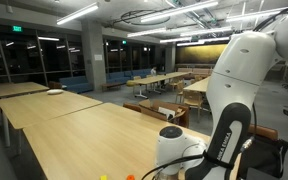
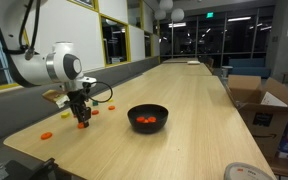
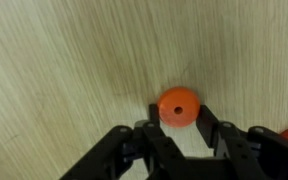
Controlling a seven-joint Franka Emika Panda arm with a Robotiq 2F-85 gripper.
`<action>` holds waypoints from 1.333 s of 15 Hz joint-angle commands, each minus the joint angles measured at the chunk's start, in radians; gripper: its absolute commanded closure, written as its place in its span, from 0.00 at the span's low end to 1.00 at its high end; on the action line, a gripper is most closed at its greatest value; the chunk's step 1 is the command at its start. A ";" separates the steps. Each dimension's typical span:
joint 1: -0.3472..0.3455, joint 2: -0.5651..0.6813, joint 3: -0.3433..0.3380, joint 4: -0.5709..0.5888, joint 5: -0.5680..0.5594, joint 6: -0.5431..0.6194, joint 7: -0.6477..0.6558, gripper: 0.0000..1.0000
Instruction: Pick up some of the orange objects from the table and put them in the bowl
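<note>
The long table (image 2: 189, 85) is the biggest thing here, a pale wood slab with fine straight grain and lighter edges, also seen in an exterior view (image 1: 74, 128). Over its near end curves the arm (image 2: 52, 66), smooth glossy white with rounded joints. Further along sits the bowl (image 2: 148, 117), round, black and shallow, with orange bits showing inside. The dark gripper (image 2: 82, 121) points straight down, close to the wood. In the wrist view the gripper (image 3: 179, 126) has its jaws a little apart, flanking a round bead; I cannot tell whether they pinch it. The orange objects (image 2: 46, 135) lie scattered near the gripper, and the bead between the jaws (image 3: 178, 105) is matte with a small hole on top.
</note>
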 commanded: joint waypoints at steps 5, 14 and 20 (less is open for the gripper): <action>-0.072 -0.084 -0.044 -0.023 0.012 0.008 -0.026 0.82; -0.260 -0.281 -0.212 -0.058 -0.006 0.045 -0.027 0.82; -0.321 -0.281 -0.238 -0.045 0.026 0.028 -0.054 0.81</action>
